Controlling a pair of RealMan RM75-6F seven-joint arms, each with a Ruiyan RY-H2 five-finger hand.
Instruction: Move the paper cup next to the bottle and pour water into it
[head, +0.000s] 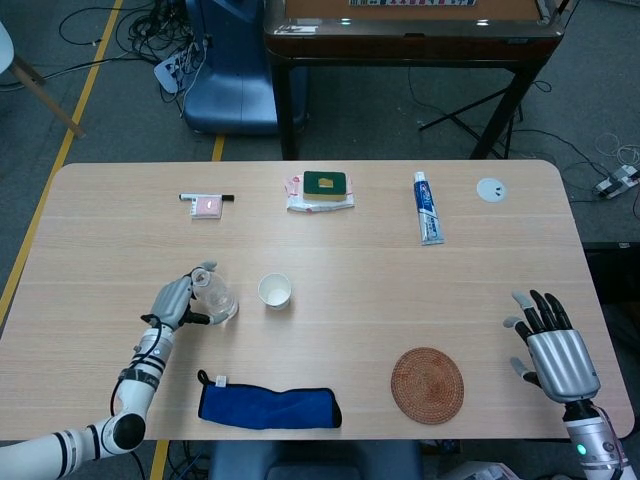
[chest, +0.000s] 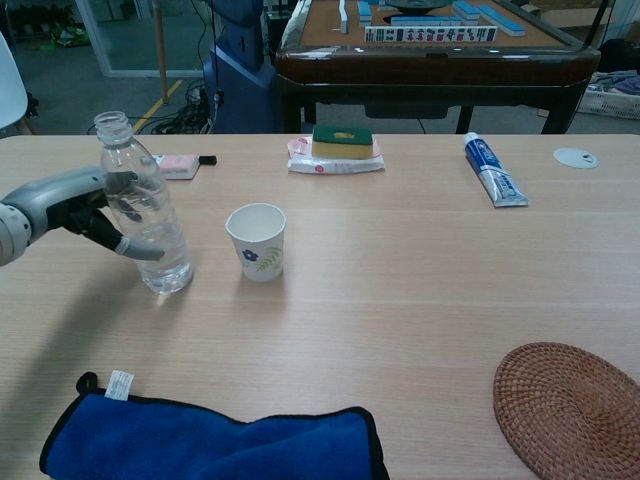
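Left hand on the bottle, cup waiting beside it.

The left hand has its fingers wrapped around the uncapped bottle, upright on the desk. The paper cup stands near, apart. The right hand rests with fingers spread wide, holding nothing.

- Left hand: silver-grey metal back; dark inner parts between the fingers; pale grey fingertips
- Left arm behind it: slim wrist wound with black cable; black ring; white forearm with black bands
- Right hand: ribbed silver back; black fingers; grey-tipped thumb; grey wrist bearing a small teal light
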